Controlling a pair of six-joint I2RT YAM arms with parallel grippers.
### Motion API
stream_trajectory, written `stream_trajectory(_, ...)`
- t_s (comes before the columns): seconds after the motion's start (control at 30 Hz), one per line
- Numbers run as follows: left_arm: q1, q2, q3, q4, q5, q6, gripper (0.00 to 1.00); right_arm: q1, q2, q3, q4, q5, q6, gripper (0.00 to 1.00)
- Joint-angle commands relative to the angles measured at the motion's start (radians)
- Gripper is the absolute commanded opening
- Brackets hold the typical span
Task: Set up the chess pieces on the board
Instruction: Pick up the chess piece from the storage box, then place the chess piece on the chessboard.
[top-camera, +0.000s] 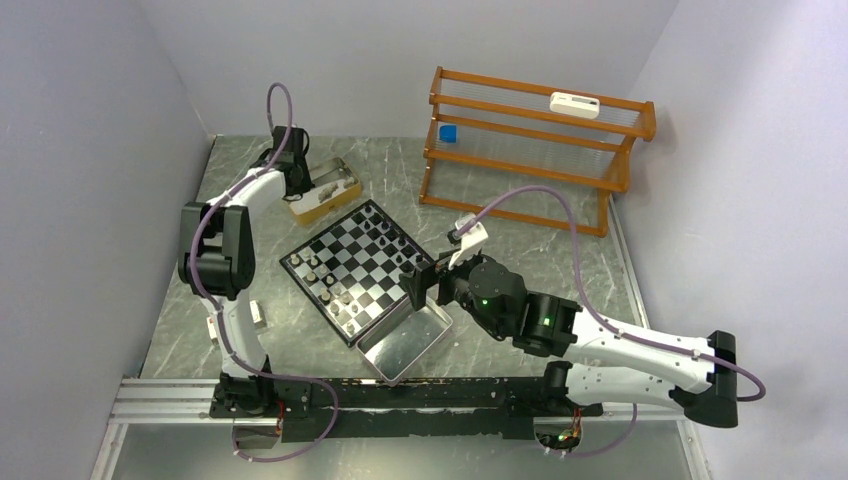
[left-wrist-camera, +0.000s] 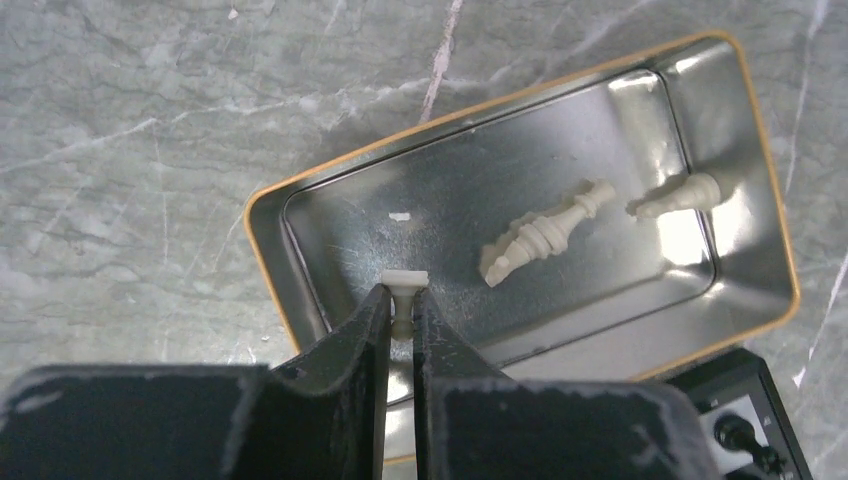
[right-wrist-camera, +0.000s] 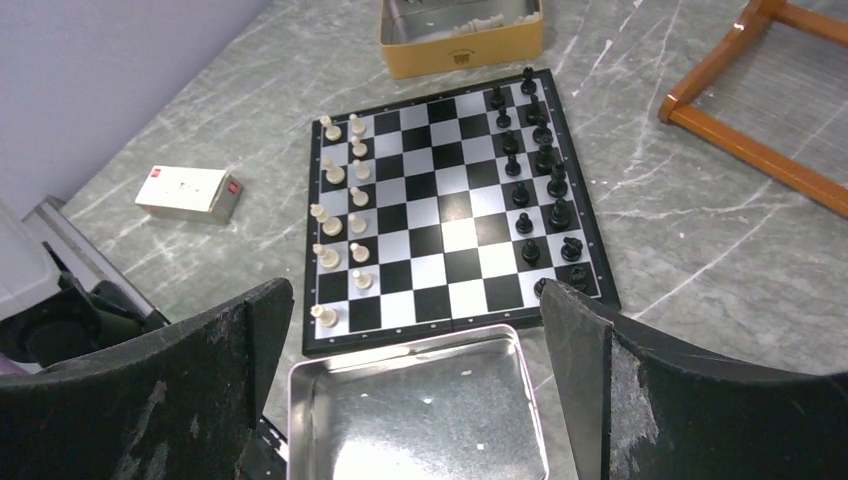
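Observation:
My left gripper (left-wrist-camera: 403, 305) is shut on a tiny cream chess piece (left-wrist-camera: 406, 283), held over the gold-rimmed tin box (left-wrist-camera: 265, 205). Two more cream pieces (left-wrist-camera: 545, 235) (left-wrist-camera: 680, 193) lie on their sides inside it. In the top view the left gripper (top-camera: 300, 180) hangs over that box (top-camera: 325, 192), behind the board (top-camera: 355, 265). The board (right-wrist-camera: 440, 215) carries cream pieces (right-wrist-camera: 340, 215) along its left side and black pieces (right-wrist-camera: 540, 170) along its right. My right gripper (right-wrist-camera: 415, 360) stands wide open and empty above the metal tray (right-wrist-camera: 420, 420), at the board's near edge.
The shiny metal tray (top-camera: 405, 340) sits against the board's near right side, nothing in it. A wooden rack (top-camera: 530, 145) stands at the back right. A small white box (right-wrist-camera: 188, 193) lies left of the board. Walls close in on both sides.

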Motion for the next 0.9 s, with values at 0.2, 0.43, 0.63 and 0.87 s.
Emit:
stream_trajectory(0.2,0.007,-0.093,0.099,-0.273,0.211,0.21,0.05,-0.004,-0.042,0.001,-0.019,-0.008,0.064,1.0)
stream_trajectory(0.43,0.0,-0.15,0.077,-0.43,0.406,0.364,0.05,-0.004,-0.108,-0.023,-0.055,0.02,0.094,1.0)
stream_trajectory(0.63,-0.076,-0.224,0.006,-0.492,0.401,0.437,0.05,-0.005,-0.161,-0.011,-0.087,0.066,0.077,1.0)
stream_trajectory(0.87,-0.227,-0.235,-0.016,-0.602,0.346,0.467,0.05,-0.004,-0.209,0.063,-0.171,0.126,0.05,1.0)
